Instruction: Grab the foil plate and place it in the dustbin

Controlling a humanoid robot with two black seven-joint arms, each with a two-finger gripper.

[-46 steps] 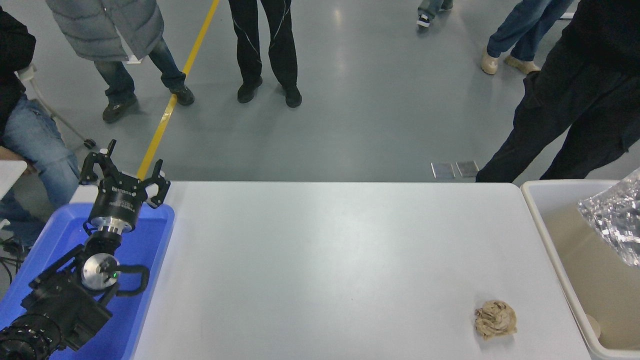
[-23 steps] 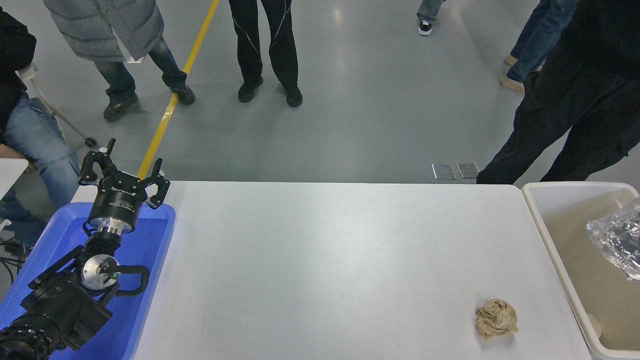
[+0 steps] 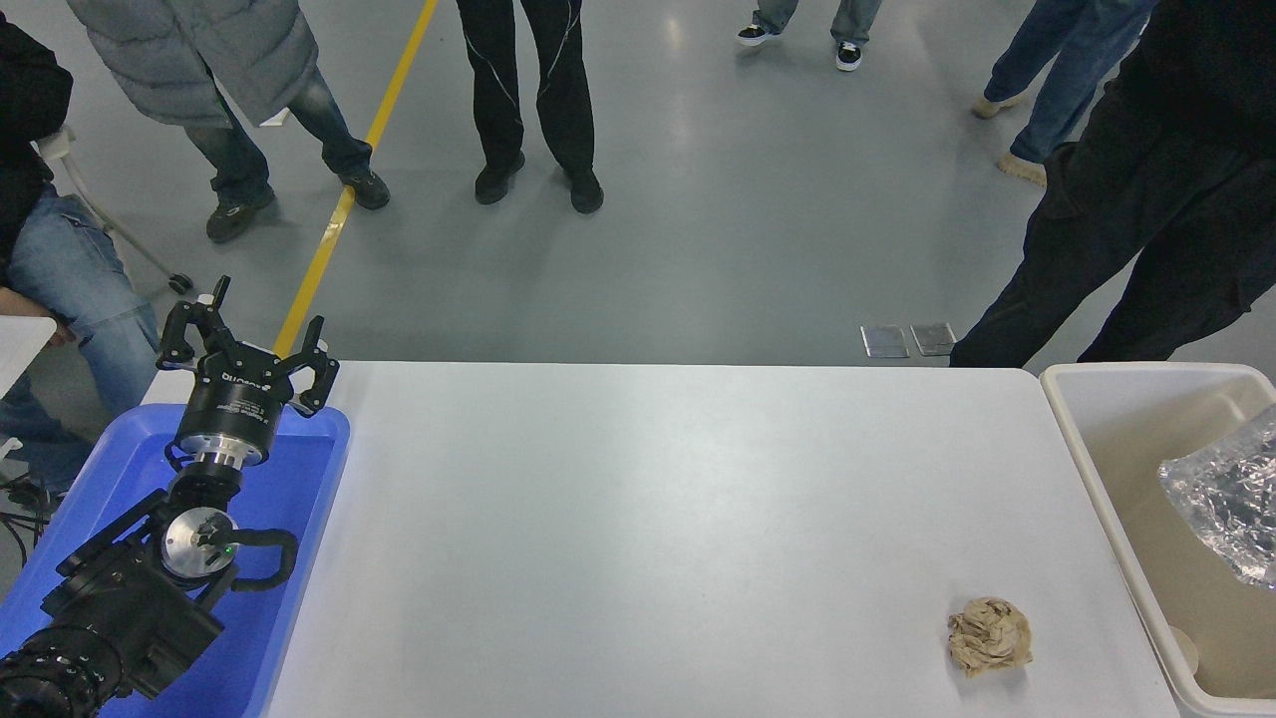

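Note:
The foil plate [image 3: 1224,504], shiny crinkled silver, hangs over the cream dustbin [image 3: 1102,499] at the right edge of the picture, partly cut off by the frame. My right gripper still has it. My right arm and gripper are out of view. My left gripper [image 3: 244,344] is parked at the lower left over the blue tray, fingers spread open and empty.
A crumpled brown paper ball [image 3: 988,635] lies on the white table [image 3: 648,538] near the front right, close to the dustbin. A blue plastic tray [image 3: 289,499] sits at the table's left end. Several people stand on the far side.
The foil plate has been lowered toward the dustbin. The view has barely shifted. The left arm has not moved.

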